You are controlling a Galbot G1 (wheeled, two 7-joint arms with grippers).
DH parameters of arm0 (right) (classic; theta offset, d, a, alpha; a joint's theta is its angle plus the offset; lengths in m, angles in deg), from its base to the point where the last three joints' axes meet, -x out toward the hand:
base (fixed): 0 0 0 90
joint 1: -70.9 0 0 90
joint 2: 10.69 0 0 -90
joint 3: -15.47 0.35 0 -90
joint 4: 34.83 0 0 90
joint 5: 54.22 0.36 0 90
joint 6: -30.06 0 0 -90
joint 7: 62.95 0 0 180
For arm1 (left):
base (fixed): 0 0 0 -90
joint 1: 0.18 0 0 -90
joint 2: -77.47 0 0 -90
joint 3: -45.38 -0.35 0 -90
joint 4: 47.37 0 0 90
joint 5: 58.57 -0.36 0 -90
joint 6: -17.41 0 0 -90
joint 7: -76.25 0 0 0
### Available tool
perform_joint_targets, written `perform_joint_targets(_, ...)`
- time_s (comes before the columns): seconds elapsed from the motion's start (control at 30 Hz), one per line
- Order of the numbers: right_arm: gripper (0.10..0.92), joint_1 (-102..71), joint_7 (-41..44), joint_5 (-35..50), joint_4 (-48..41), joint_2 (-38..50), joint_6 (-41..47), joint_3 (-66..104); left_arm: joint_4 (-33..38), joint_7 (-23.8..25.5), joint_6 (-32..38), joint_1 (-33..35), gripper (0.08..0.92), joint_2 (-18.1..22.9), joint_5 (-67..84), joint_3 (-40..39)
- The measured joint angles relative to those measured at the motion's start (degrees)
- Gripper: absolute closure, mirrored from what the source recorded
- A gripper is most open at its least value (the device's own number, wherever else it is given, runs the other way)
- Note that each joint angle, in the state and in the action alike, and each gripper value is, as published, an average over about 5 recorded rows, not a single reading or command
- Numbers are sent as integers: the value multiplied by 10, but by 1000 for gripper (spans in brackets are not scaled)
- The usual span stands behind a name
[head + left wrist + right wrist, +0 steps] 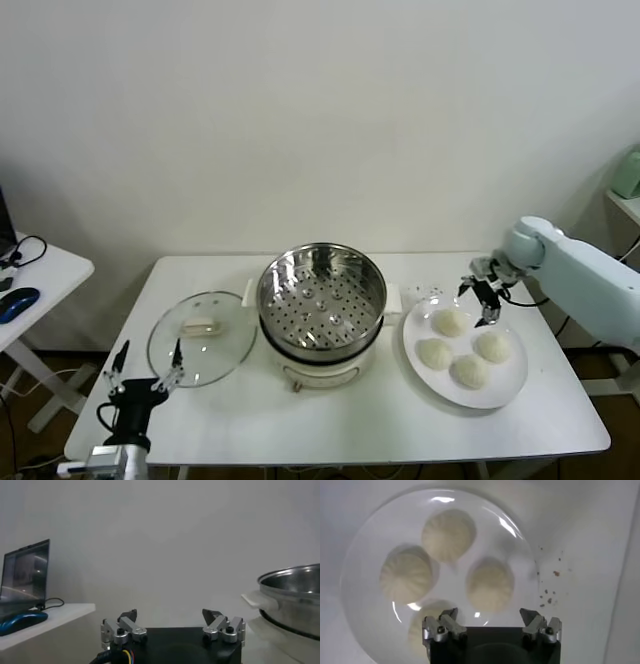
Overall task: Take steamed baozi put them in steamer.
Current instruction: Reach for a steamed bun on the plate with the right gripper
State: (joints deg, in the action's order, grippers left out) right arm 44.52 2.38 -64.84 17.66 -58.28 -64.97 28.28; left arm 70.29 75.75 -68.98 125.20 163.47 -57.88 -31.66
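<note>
Several cream-white steamed baozi (pixel 449 321) lie on a white plate (pixel 512 384) at the right of the table. The steel steamer (pixel 320 290) with its perforated bottom stands at the table's middle on a white pot base, with nothing in it. My right gripper (pixel 482 300) hovers open above the plate's far edge, holding nothing. In the right wrist view its gripper (pixel 490 617) is above the plate (pixel 520 545), with one baozi (pixel 490 584) just ahead of the jaws and another (pixel 417 630) partly hidden by a finger. My left gripper (pixel 145 370) waits open at the table's front left corner.
A round glass lid (pixel 202 338) lies flat to the left of the steamer. A side table with a blue mouse (pixel 18 302) and a laptop (pixel 25 577) stands to the far left. Crumbs (pixel 550 587) speckle the table beside the plate. The steamer's rim (pixel 295 587) shows in the left wrist view.
</note>
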Motion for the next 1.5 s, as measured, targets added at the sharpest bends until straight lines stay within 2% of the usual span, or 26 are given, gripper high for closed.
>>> perform_joint_targets(0.9, 206, -28, -7, -36, -64, -60, -11, 25, -7, -6, -2, 0, 177, 5, 1, 7)
perform_joint_targets(1.03, 242, -30, -7, -38, -65, -60, -12, 26, -7, -7, -3, 0, 177, 5, 1, 7)
perform_joint_targets(1.27, 357, -33, -6, -40, -68, -61, -12, 32, -8, -9, -4, 0, 177, 6, 1, 7)
perform_joint_targets(1.5, 372, -33, -6, -40, -66, -61, -14, 38, -9, -10, -4, 1, 177, 6, 1, 7)
